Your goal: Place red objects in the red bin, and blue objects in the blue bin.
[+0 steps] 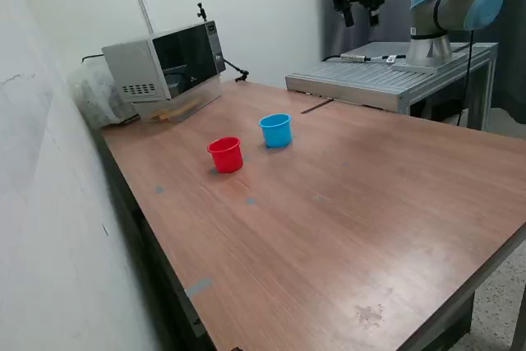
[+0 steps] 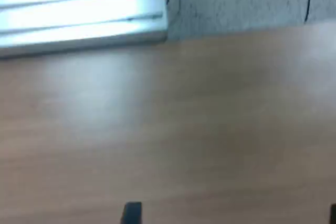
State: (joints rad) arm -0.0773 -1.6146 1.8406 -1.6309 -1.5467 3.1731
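Hanging high above the table (image 1: 345, 228), the gripper (image 1: 360, 12) is spread apart, holding nothing.

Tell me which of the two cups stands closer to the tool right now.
The light-blue cup. In the exterior view it stands farther back and to that view's right of the red cup, on the side where the tool hangs, raised above the table's far end.
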